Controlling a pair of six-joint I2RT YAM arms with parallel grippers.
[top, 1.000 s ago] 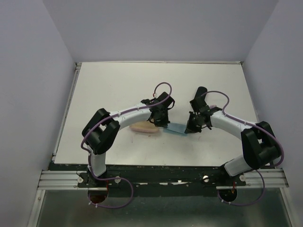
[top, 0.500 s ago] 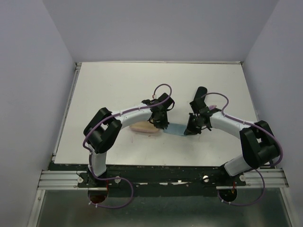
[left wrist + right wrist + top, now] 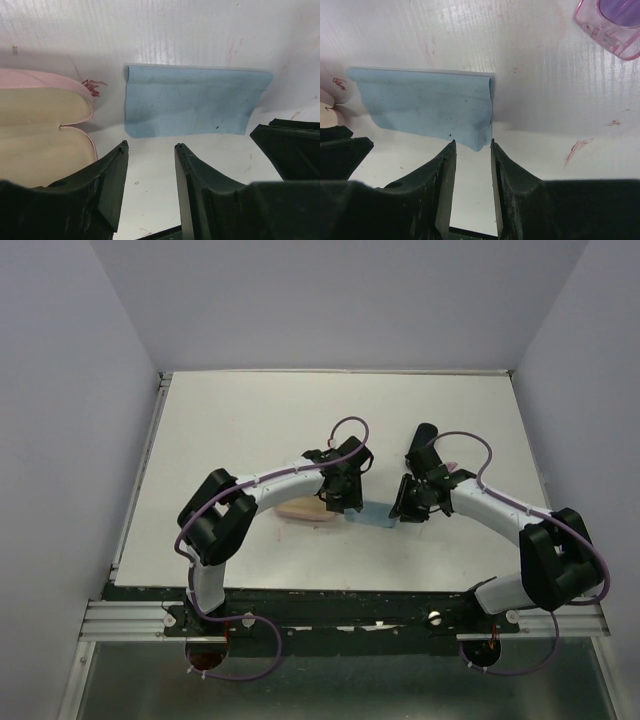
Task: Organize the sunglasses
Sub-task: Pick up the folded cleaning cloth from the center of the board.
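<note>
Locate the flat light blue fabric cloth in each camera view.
Top external: light blue cloth at centre, between left pincer and right pincer.
Left wrist: cloth upper middle.
Right wrist: cloth upper left.
Shared landmark: open pink oblong case beside it.

Blue cloth, pink case, pink-purple sunglasses

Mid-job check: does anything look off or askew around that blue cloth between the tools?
Minor only. The blue cloth lies flat, but one short edge is rolled over. The table carries red smudges. The pink case lies open beside the cloth.
</note>
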